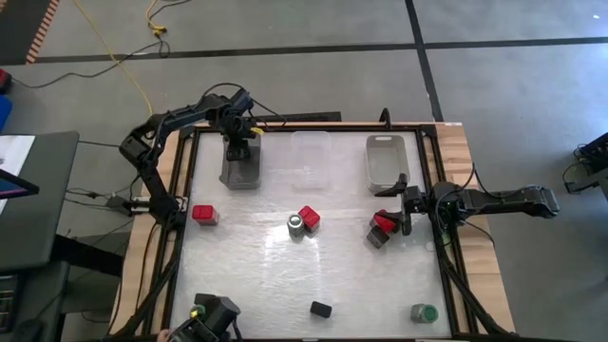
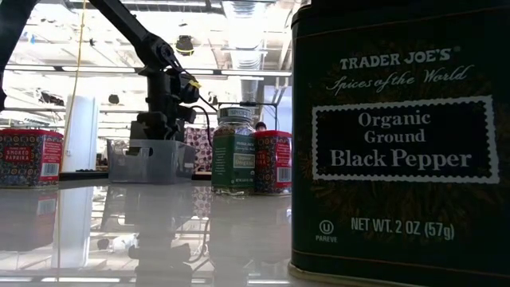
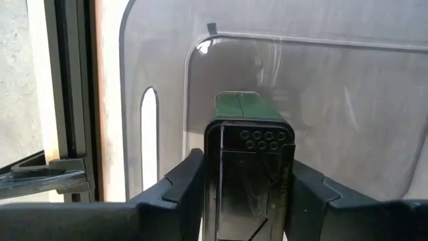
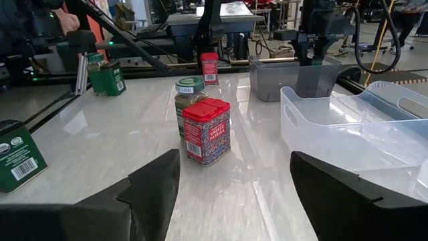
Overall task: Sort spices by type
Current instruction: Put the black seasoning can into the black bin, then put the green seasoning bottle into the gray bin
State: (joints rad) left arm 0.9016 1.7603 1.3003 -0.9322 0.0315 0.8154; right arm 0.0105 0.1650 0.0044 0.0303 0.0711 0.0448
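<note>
My left gripper (image 1: 239, 147) is over the left grey bin (image 1: 240, 171) at the far left. It is shut on a black spice tin (image 3: 251, 181). It also shows in the low view (image 2: 163, 119), reaching down into that bin (image 2: 147, 159). My right gripper (image 1: 391, 211) is open and empty (image 4: 234, 161) at the table's right. A red box (image 1: 385, 224) and a black box (image 1: 377, 238) lie right by it on its near side. A red box (image 1: 309, 218) and a green-lidded jar (image 1: 296, 226) stand mid-table, ahead of the right gripper in its wrist view (image 4: 207, 130). My left gripper pinches the black tin between its two fingers (image 3: 187, 181), on two opposite sides just below its lid end (image 3: 257, 137). The fingers point down from above. The tin stands with the holed lid up, inside the bin's walls. I cannot tell whether it touches the floor.
A clear bin (image 1: 311, 157) and a grey bin (image 1: 388, 160) stand at the far edge. A red box (image 1: 203, 214) is at the left, a black tin (image 1: 321, 309) near the front edge, and a green-lidded jar (image 1: 424, 312) at the front right.
</note>
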